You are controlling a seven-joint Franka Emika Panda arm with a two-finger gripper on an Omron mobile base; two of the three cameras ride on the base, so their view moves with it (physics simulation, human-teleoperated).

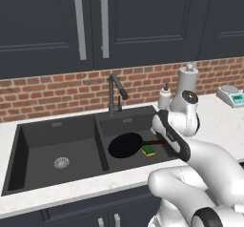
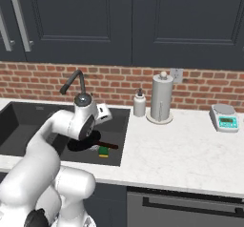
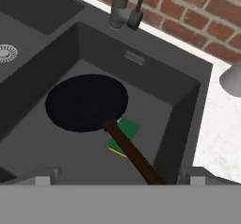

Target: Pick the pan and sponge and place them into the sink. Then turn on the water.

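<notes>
The black pan (image 3: 87, 102) lies flat on the floor of the right basin of the dark grey sink (image 3: 155, 91). Its brown handle (image 3: 134, 157) runs toward the camera and crosses over the green and yellow sponge (image 3: 128, 129), which rests beside the pan's rim. My gripper (image 3: 118, 180) hangs above this basin, open, with nothing between its fingers. From the base, the pan (image 1: 125, 145) and the sponge (image 1: 148, 150) sit just left of my hand; the arm covers part of the pan (image 2: 78, 145). The black faucet (image 1: 114, 92) stands behind the divider. The water is out of view.
The left basin (image 1: 52, 145) has a silver drain (image 1: 61, 162). On the white counter to the right stand a soap dispenser (image 2: 139, 103), a paper towel holder (image 2: 162, 99) and a small scale (image 2: 225, 117). Dark cabinets hang above the brick wall.
</notes>
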